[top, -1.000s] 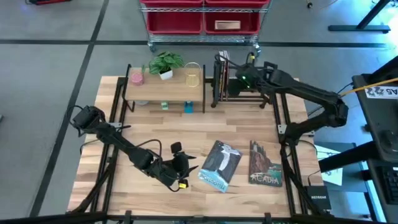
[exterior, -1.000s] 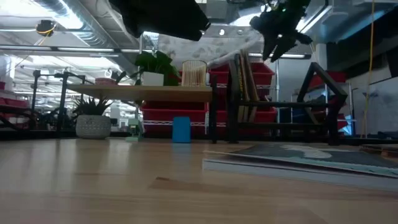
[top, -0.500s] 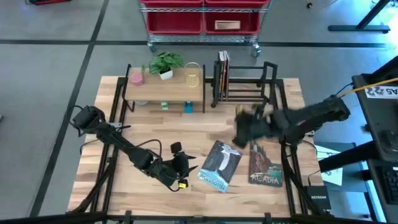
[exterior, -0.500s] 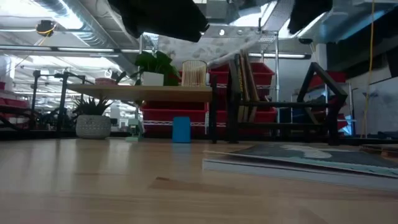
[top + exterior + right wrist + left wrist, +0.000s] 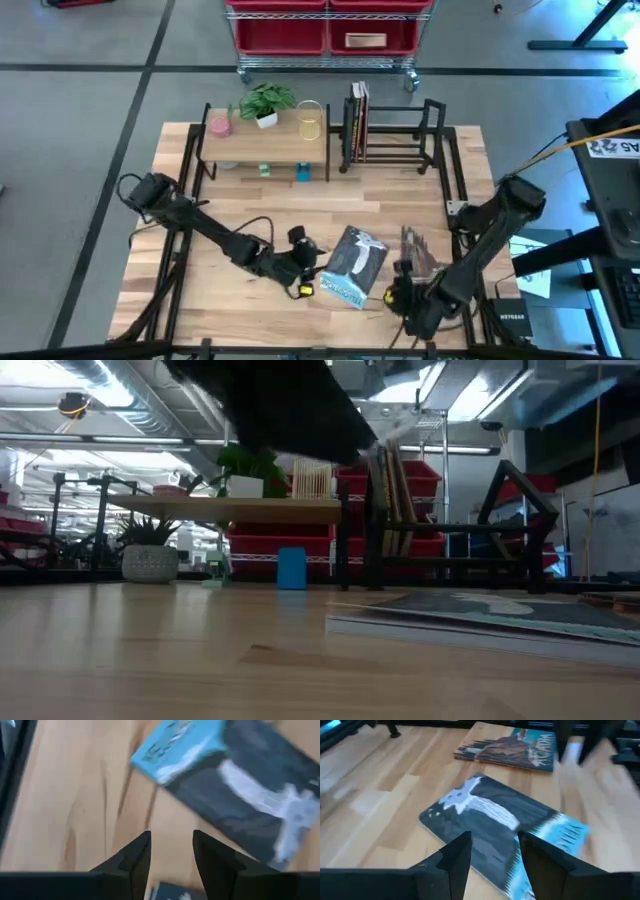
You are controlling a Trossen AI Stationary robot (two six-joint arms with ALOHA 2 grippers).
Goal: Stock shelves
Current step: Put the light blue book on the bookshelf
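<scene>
A dark grey book with a pale blue end point(image 5: 353, 266) lies flat on the table, and the Acadia book point(image 5: 418, 258) lies to its right, partly under my right arm. My left gripper point(image 5: 306, 270) is open at the grey book's left edge; in its wrist view the open gripper point(image 5: 492, 855) frames the book's cover point(image 5: 490, 820). My right gripper point(image 5: 402, 298) is open and hovers near the table's front edge, with the grey book point(image 5: 260, 795) just beyond the gripper point(image 5: 170, 850). The black book rack point(image 5: 392, 135) at the far side holds upright books point(image 5: 357, 118). The wood-topped shelf point(image 5: 265, 142) stands to its left.
On the wooden shelf stand a pink cup point(image 5: 219, 124), a potted plant point(image 5: 266, 102) and a yellow wire holder point(image 5: 311, 120); a blue block point(image 5: 291, 569) sits under it. A cart with red bins point(image 5: 325, 35) stands behind the table. Bare wood lies at the near left.
My right gripper has left the book rack at the far side and swung quickly down toward the table's near edge, ending beside the two flat books. My left gripper has edged toward the right, up to the grey book. The books have not moved.
</scene>
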